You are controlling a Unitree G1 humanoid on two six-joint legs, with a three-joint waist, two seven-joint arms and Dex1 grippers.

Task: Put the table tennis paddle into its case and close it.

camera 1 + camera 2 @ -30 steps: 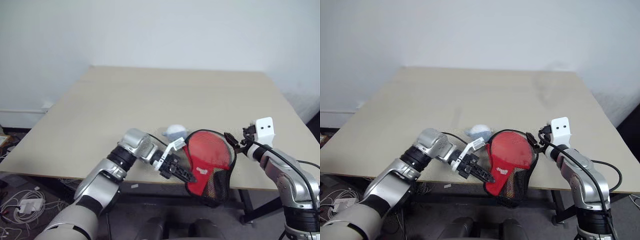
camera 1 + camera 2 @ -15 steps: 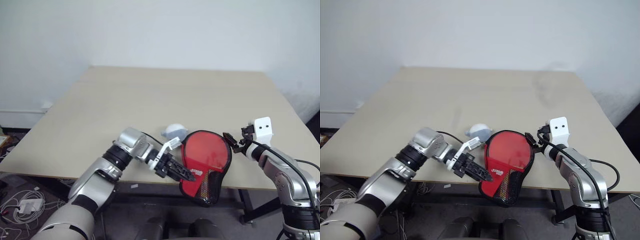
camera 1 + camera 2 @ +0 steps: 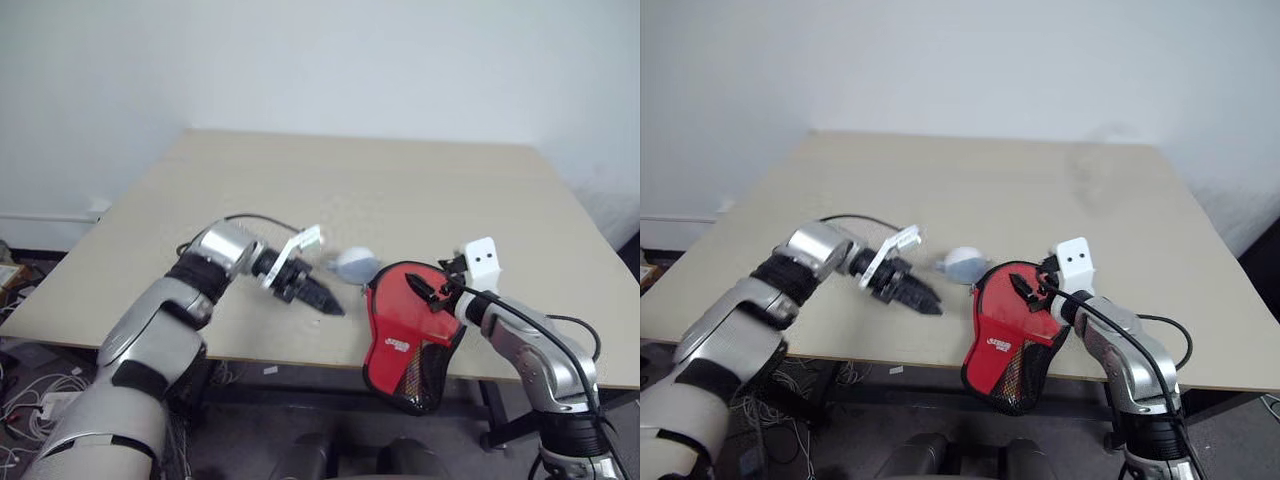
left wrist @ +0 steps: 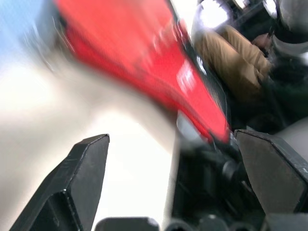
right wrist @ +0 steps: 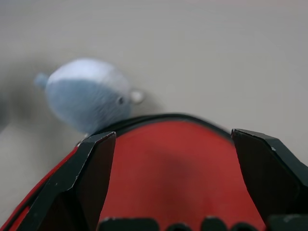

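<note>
So, L to R: left gripper point(image 3: 318, 300) hovers over the table point(image 3: 300, 190) near the front edge, apart from everything, fingers spread wide per its wrist view, holding nothing. Just beside, the grey plush ball point(image 3: 355, 264) lies on the table, touching the case's top rim. The case point(image 3: 405, 335) sits at the front edge w/ its narrow mesh end drooping over, prob. needing support. Paddle's red face point(image 5: 178, 168) seems to be inside. Right gripper point(image 3: 428, 290) rests over the case's upper part, fingers wide, gripping nothing; likely steadying it. Zip state unclear.

table point(image 3: 420, 190): beige, bare part | wall point(image 3: 320, 60): white | cables point(image 3: 25, 405): floor, left
</note>
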